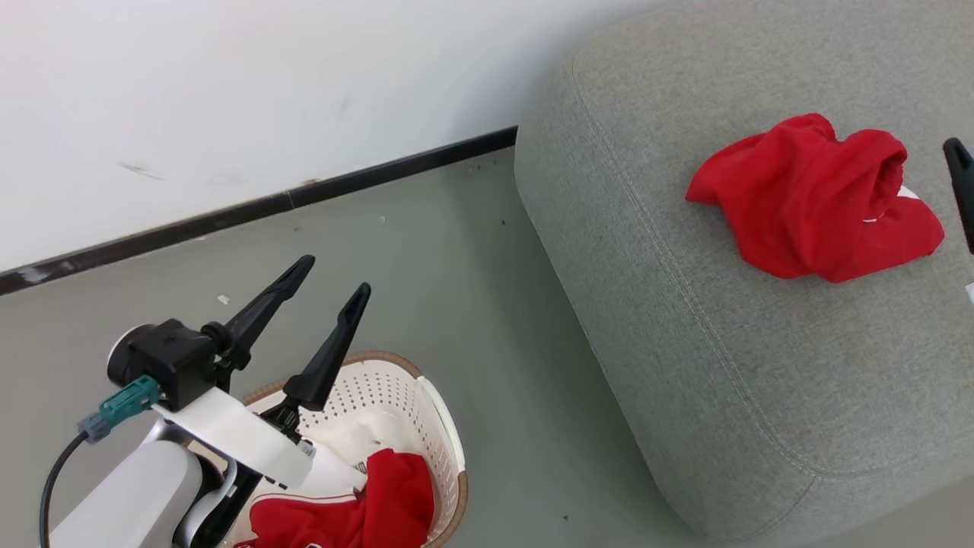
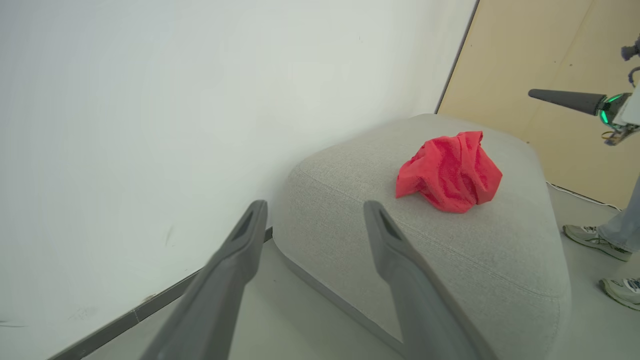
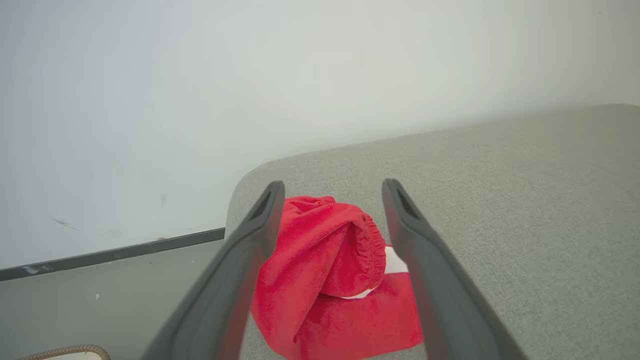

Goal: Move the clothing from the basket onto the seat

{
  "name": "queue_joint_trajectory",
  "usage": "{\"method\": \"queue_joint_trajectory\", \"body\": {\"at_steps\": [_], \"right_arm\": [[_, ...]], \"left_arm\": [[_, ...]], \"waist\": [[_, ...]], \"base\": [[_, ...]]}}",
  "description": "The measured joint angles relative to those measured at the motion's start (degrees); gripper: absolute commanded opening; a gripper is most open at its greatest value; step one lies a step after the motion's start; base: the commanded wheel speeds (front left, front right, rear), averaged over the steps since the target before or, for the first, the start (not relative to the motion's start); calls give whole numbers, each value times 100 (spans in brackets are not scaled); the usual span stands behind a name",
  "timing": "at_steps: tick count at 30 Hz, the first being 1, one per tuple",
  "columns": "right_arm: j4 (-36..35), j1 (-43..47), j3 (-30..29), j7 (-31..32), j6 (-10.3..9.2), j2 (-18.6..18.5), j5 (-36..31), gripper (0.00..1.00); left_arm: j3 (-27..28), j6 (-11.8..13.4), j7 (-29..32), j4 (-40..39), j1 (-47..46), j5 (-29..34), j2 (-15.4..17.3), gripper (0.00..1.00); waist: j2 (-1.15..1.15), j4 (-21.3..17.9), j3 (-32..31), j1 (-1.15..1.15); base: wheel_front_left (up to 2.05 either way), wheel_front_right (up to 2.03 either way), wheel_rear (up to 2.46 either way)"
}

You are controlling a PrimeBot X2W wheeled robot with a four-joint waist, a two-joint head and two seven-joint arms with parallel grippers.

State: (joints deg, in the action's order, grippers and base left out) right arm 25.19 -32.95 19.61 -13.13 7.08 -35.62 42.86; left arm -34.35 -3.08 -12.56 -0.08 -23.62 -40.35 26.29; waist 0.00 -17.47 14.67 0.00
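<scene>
A plain white wall (image 1: 228,91) fills the upper left of the head view, evenly lit and marked by a faint dark scuff (image 1: 141,169). A dark baseboard (image 1: 266,202) runs diagonally along its foot, and below it lies a smooth grey-green floor (image 1: 456,304) with a few small specks. In the upper right of the left wrist view, a tan panel (image 2: 525,60) adjoins the wall.

Head camera looks steeply down; 2 wrist cameras face the shared seat (image 2: 350,165) from low.

Basket (image 1: 437,434) cut by bottom edge, red garment (image 1: 396,495) partly behind left arm (image 1: 141,487), person (image 2: 617,232) cropped to shins
</scene>
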Motion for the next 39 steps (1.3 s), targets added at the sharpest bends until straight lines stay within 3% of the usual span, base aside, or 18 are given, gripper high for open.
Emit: {"method": "queue_joint_trajectory", "body": {"at_steps": [17,25,39], "right_arm": [[-905,612,183,-107,0,405,-270,100],[-1308,944,-264,-107,0,822,-416,100],[-1815,1959,-923,-108,0,1495,-1107,100]], "left_arm": [[584,457,-123,357,722,-253,-183,100],[898,662,-166,428,1053,-337,-324,100],[1188,794,-171,432,1472,-297,-538,100]], "waist": [[0,381,-649,0],[0,656,-885,0],[0,1148,-1198,0]], "base": [[0,0,0],[0,0,0],[0,0,0]]}}
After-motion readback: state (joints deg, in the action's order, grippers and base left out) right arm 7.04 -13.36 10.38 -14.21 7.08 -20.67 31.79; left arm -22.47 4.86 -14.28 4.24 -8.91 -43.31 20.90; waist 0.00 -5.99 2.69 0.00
